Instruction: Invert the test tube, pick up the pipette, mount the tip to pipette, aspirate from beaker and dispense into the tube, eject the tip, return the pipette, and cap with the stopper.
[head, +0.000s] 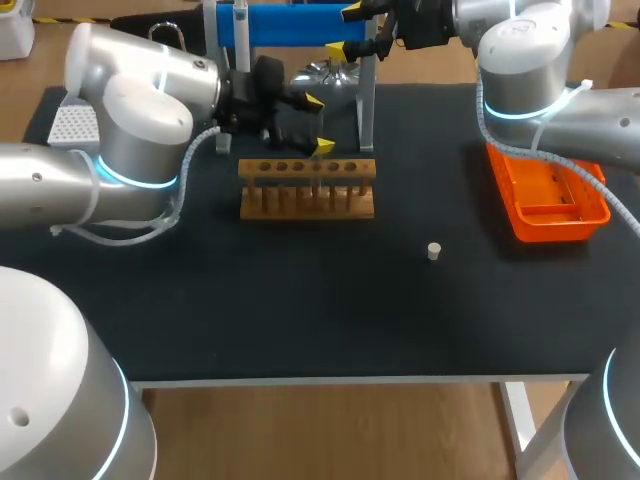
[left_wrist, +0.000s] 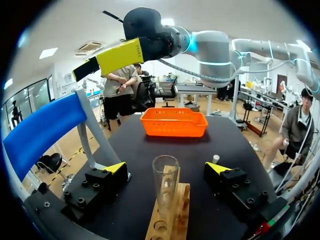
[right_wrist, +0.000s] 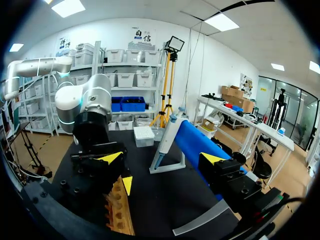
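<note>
Left pincer (left_wrist: 167, 168) stands wide, its yellow-tipped fingers (left_wrist: 116, 167) well apart on either side of the test tube (left_wrist: 165, 185) and touching nothing. That glass tube stands upright in a hole of the wooden rack (left_wrist: 170, 215), its open rim upward, in the middle of the gap.

From the head view, the left arm (head: 130, 130) comes in from the left with its elbow bent. Its wrist reaches level across the black worktop (head: 300, 300) to the rack's far side.

Ahead of this pincer, a small pale stopper (left_wrist: 215, 159) sits alone on the worktop. Beyond it lies an orange basket (left_wrist: 174, 121).

Right pincer (right_wrist: 161, 158) is also wide and holds nothing. The right arm (head: 525, 70) enters from the right, bends at the elbow and reaches left along the back of the worktop. The left wrist view shows this pincer raised high above the surface.

Just ahead of its fingers (right_wrist: 111, 157), the pipette (right_wrist: 167, 140) hangs tilted on the blue stand (right_wrist: 197, 142), untouched. A white tip box (right_wrist: 144, 136) lies beyond the pipette, near the worktop's far corner. Below and beside this pincer are the end of the wooden rack and the left arm's black pincer body, one yellow tip showing at the rack.
</note>
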